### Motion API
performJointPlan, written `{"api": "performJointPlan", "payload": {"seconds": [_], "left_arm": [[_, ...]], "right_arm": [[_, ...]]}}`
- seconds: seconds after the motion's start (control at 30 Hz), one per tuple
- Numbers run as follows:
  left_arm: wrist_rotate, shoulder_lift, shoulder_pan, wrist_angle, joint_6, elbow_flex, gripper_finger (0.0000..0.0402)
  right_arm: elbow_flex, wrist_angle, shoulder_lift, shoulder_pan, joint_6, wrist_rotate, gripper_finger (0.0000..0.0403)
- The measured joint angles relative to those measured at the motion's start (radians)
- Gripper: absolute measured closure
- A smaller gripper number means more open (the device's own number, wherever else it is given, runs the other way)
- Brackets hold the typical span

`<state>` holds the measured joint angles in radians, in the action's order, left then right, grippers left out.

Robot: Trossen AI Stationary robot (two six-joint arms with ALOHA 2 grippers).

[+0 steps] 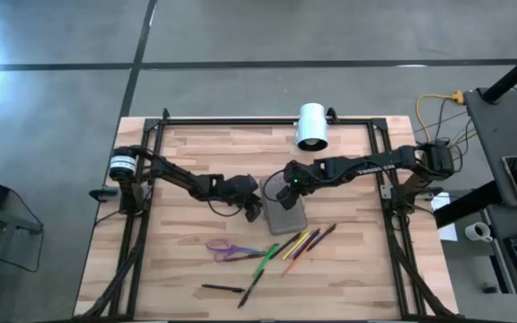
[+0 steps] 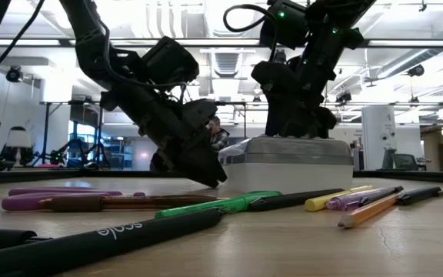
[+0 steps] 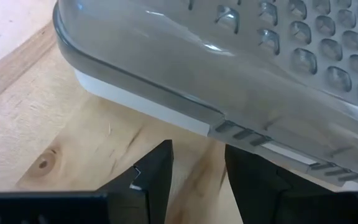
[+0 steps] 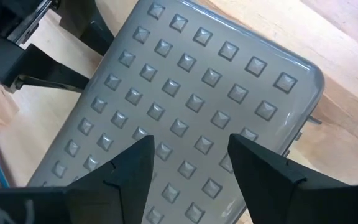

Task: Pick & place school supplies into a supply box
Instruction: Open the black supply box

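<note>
Both grippers crowd the closed box (image 1: 284, 212) mid-table: left gripper (image 3: 197, 180) open at its edge latch, right gripper (image 4: 188, 165) open over the lid. Pressing down while prying could jam the latch or skid the box into the pens (image 1: 305, 240).

We see a wooden table (image 1: 187, 152) of pale planks inside a dark metal frame (image 1: 240, 119). At its far edge lies a white cylinder (image 1: 311, 126) on its side (open end toward the table's middle). Right of the table, a yellow cable (image 1: 436, 97) runs to a grey cart (image 1: 510, 117)
</note>
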<state>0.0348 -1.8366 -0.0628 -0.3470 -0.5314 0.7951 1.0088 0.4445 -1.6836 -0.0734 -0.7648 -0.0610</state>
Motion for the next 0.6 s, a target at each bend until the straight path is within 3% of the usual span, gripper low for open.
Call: {"api": "performJointPlan", "payload": {"seconds": [0.6], "left_arm": [[0.05,0.098,0.044,-0.044,-0.002,-0.019,0.0265]], "right_arm": [[-0.003,0.031,0.001,0.0,0.019,0.0,0.0197]]}}
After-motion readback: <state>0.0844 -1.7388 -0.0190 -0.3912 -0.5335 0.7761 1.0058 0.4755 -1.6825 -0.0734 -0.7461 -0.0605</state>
